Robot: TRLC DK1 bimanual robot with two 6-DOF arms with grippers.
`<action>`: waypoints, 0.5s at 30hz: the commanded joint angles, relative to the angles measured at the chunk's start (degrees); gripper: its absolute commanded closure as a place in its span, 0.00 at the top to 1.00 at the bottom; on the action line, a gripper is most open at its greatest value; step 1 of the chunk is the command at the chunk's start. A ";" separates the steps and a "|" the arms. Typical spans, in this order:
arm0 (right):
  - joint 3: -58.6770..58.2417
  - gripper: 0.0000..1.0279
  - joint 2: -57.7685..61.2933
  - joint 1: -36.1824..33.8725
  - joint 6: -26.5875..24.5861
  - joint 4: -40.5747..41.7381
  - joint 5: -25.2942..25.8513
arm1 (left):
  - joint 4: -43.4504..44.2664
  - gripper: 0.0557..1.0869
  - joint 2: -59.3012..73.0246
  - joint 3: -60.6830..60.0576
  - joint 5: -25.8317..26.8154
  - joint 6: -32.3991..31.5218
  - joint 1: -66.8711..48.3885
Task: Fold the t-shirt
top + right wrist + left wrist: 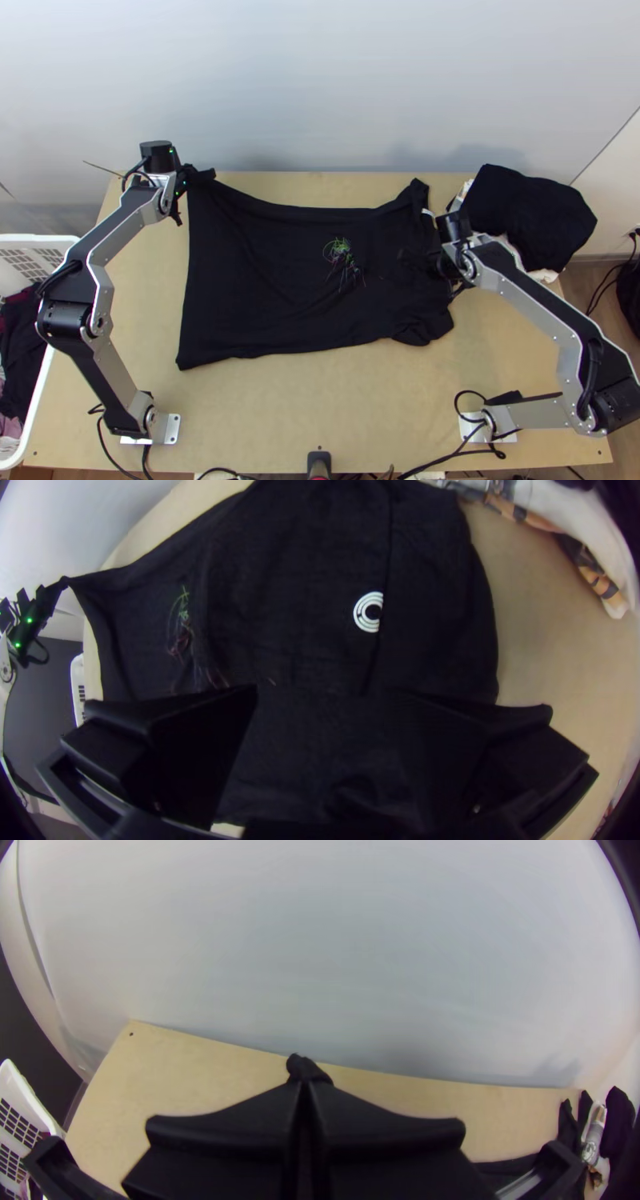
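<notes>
Across the middle of the table (320,416), your black T-shirt (264,272) lies spread out, one corner clamped in your left gripper (192,178) near the table's far left corner. Your right gripper (436,265), fingers wide apart, hangs over the shirt's right end, near a dark heap of cloth (528,216).

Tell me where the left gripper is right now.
In the top view, the left gripper is at the far edge of the table, toward the left, shut on the far left corner of the t-shirt.
</notes>
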 commanded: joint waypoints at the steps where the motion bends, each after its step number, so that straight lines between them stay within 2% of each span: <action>1: -2.76 0.82 2.49 2.40 0.47 0.10 -0.67 | -0.46 0.04 -0.77 -0.71 -0.05 0.04 -0.14; 15: -1.53 0.81 8.47 1.87 -0.06 4.67 -0.58 | -0.81 0.04 -1.03 -1.33 -0.14 0.39 0.30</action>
